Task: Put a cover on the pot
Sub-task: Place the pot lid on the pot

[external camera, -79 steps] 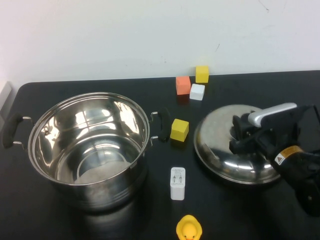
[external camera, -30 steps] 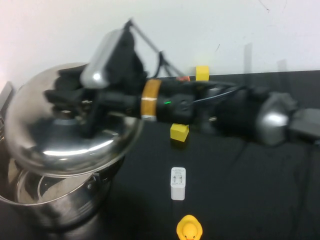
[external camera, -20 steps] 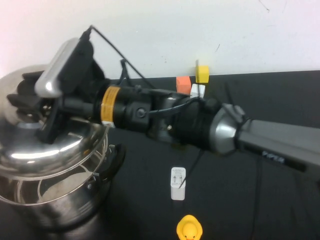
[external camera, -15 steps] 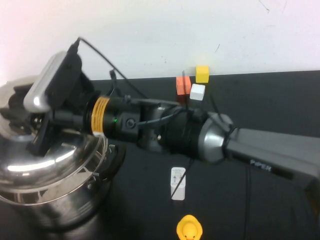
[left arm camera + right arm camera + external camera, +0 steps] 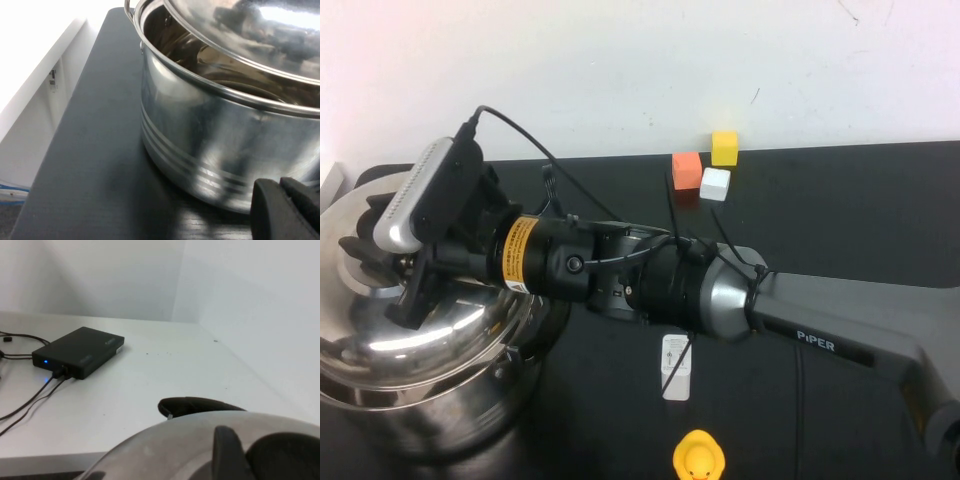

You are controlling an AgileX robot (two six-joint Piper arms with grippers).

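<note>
Shiny steel pot upright at table's left; lid tilted over it.

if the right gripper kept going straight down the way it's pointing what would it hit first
The right gripper is holding the lid, which hangs tilted just over the pot. Going on down, the lid would probably meet the pot's rim first. The left gripper sits beside the pot.

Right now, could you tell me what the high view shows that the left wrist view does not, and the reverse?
Only the high view shows the right gripper holding the lid, the charger, the duck and the three blocks. Only the left wrist view shows the left gripper near the pot, and the gap between lid and rim on that side. Both show the lid over the pot.
</note>
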